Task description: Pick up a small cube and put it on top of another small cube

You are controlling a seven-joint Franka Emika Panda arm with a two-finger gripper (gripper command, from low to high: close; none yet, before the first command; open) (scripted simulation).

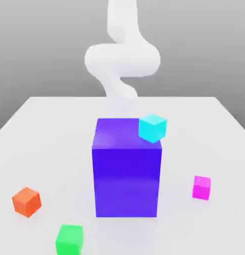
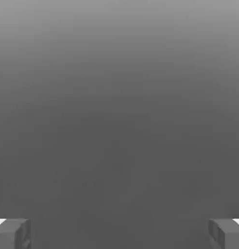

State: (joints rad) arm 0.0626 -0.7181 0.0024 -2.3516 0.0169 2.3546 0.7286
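Note:
The small magenta-pink cube point(image 1: 201, 188) rests on the white table toward the exterior view's right, apart from everything else. My white arm point(image 1: 122, 60) rises behind the big purple-blue block point(image 1: 127, 169). In the hand view my gripper point(image 2: 119, 234) is open, its two grey fingertips point(image 2: 12, 233) spread wide with nothing between them and only plain grey background ahead. A small cyan cube point(image 1: 153, 128) sits at the block's upper corner on the exterior view's right; whether it rests on the block or behind it I cannot tell.
A small orange cube point(image 1: 27, 201) lies at the front on the exterior view's left. A small green cube point(image 1: 69, 239) sits near the table's point(image 1: 55, 129) front edge. The big block stands mid-table between the arm and the front cubes.

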